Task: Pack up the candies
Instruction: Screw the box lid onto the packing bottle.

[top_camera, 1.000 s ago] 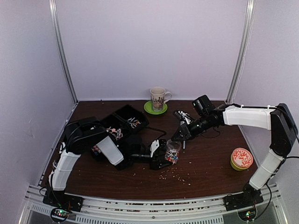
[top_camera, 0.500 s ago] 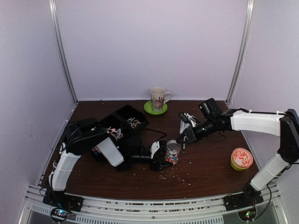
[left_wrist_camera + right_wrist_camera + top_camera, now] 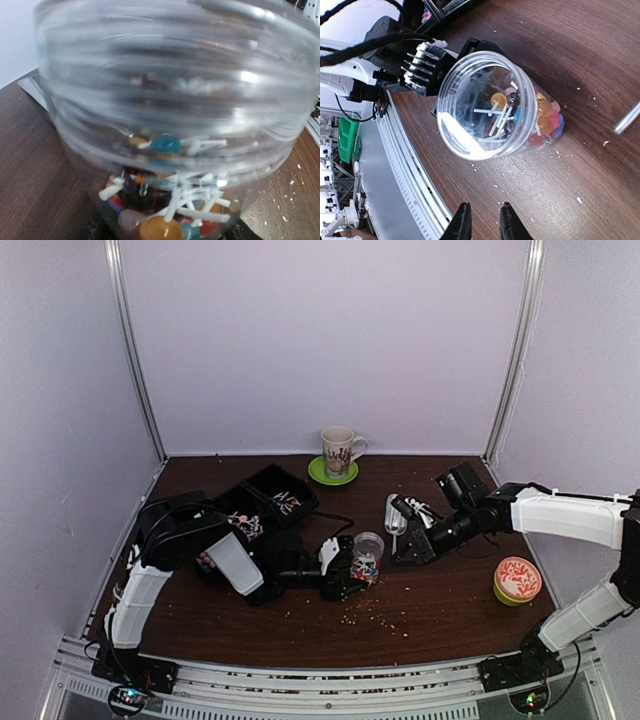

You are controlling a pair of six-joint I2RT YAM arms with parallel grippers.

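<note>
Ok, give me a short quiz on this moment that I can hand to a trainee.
1. True or false: the clear jar stands free, with no tool on it.
2. Multiple choice: the mug at the back stands on A) a green saucer, B) an orange tin, C) a black bin.
3. Short answer: what is in the jar?

Key
1. False: the left tool grips it.
2. A.
3. Candies, many on white sticks.
</note>
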